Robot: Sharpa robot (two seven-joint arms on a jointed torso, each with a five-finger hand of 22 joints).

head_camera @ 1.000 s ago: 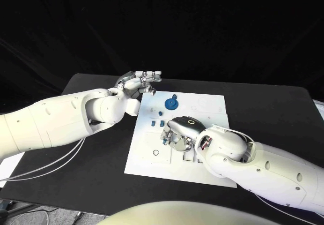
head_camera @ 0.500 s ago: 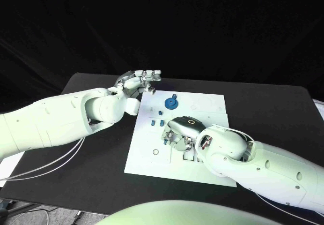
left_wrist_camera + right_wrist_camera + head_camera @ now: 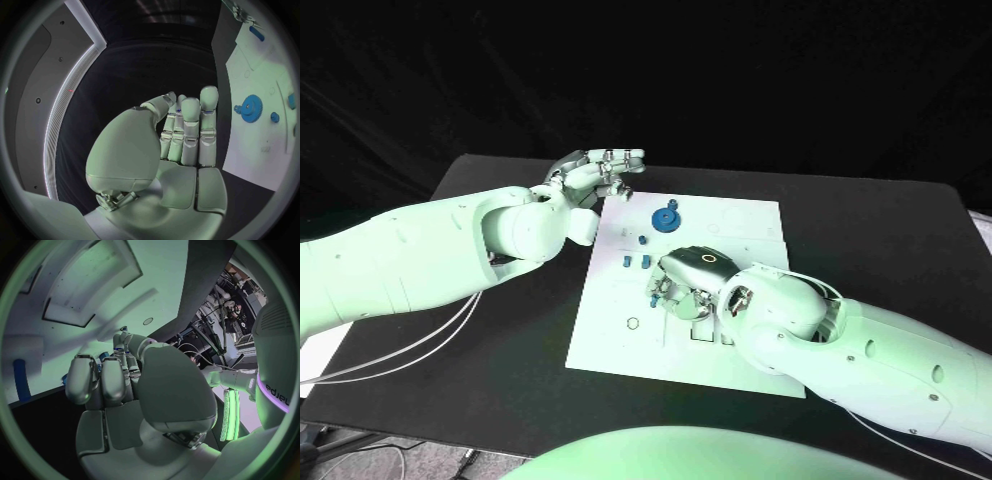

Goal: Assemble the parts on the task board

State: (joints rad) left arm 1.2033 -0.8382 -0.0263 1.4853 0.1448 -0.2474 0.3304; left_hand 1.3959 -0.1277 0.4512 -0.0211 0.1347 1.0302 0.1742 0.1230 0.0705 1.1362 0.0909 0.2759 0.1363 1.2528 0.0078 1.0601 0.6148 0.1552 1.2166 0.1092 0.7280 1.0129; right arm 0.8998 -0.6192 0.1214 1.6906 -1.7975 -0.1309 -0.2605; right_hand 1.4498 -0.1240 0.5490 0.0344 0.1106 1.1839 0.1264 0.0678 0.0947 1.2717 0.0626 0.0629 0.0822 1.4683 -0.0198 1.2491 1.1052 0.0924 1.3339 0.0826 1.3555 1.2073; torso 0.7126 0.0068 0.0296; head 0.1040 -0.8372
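Observation:
The white task board [image 3: 733, 225] lies in the middle of the black table. A blue gear [image 3: 666, 217] stands on its far part, with small blue parts [image 3: 638, 262] just nearer. My right hand [image 3: 684, 284] hovers over the board's middle, fingers curled down. In the right wrist view a small blue part [image 3: 102, 358] shows between the fingertips [image 3: 80, 371] of the right hand [image 3: 119, 390]. My left hand [image 3: 597, 173] hovers over the board's far left corner. The left wrist view shows the left hand [image 3: 184, 135] with fingers together, thumb against them, nothing in them, and the gear [image 3: 251, 107] beside it.
A long blue piece [image 3: 22, 380] lies on the board [image 3: 94, 285] near the right hand. A blue peg [image 3: 256, 33] sits at the board's [image 3: 262, 70] far end. Bare black table [image 3: 502, 340] surrounds the board, and white cables [image 3: 416, 350] hang under the left arm.
My right hand has shifted slightly over the board's middle. The left hand has stayed where it was.

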